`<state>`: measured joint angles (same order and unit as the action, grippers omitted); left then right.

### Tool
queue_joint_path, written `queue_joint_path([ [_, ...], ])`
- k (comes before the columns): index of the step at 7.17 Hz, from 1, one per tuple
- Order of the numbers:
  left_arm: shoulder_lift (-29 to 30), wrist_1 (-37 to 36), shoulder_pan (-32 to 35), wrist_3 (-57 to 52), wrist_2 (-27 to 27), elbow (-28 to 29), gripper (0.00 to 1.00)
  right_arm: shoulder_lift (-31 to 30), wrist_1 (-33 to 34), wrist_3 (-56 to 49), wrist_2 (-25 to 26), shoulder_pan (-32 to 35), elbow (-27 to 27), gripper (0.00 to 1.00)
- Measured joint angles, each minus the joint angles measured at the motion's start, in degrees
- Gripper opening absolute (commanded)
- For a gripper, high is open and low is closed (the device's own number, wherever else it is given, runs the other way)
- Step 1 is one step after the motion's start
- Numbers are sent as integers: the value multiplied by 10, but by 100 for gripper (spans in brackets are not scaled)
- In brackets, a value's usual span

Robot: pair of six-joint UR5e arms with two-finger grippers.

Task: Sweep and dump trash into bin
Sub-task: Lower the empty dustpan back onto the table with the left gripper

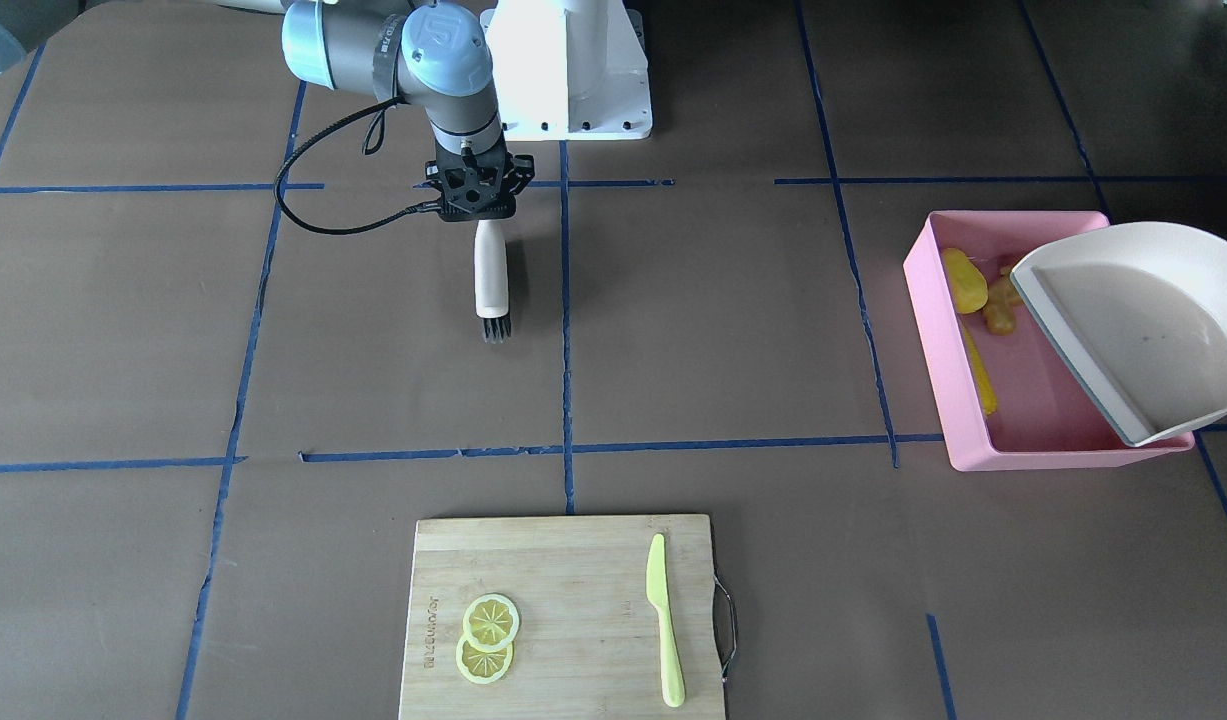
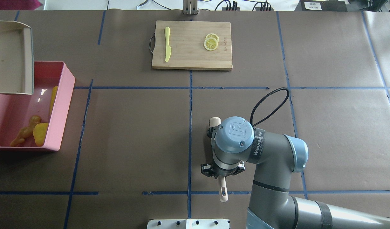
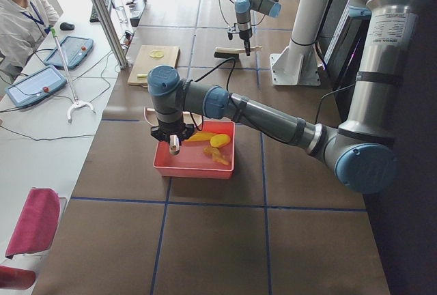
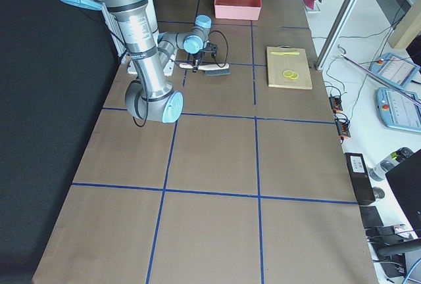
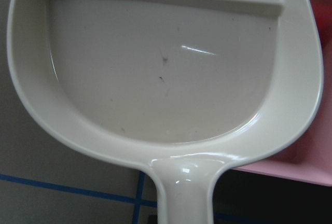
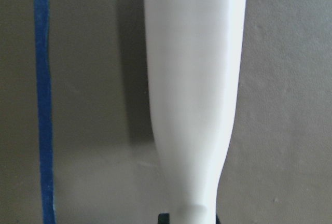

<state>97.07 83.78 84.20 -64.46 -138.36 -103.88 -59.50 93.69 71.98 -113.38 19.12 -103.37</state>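
The dustpan (image 1: pixel 1143 330) is held about level over the pink bin (image 1: pixel 1053 457). It looks empty (only a few tiny marks inside). The trash (image 2: pixel 40 133) lies in the bin: the corn cob (image 1: pixel 978 375), the lumpy yellow vegetable (image 1: pixel 963 280) and the ginger root (image 1: pixel 1000 308). The left gripper (image 3: pixel 173 138) is closed on the dustpan handle. The right gripper (image 1: pixel 483 208) is closed on the brush (image 1: pixel 490 270), held low and well apart from the bin. I think the dumping is done.

- We see the dustpan (image 5: pixel 166 79) as glossy cream plastic.
- The bin (image 1: pixel 973 455), pink plastic, looks smooth.
- At six o'clock, the cutting board (image 1: pixel 573 570) is matt wood.
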Motion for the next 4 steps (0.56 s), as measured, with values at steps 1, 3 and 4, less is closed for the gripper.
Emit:
queue_joint_path([
  [1,1,18,-17,42,-13,-9,2,0,0,0,1,-1,0,0],
  [3,2,83,-73,146,-40,-14,2,0,0,0,2,-1,-1,0],
  [4,8,118,-109,197,-44,-13,2,0,0,0,2,-1,0,0],
])
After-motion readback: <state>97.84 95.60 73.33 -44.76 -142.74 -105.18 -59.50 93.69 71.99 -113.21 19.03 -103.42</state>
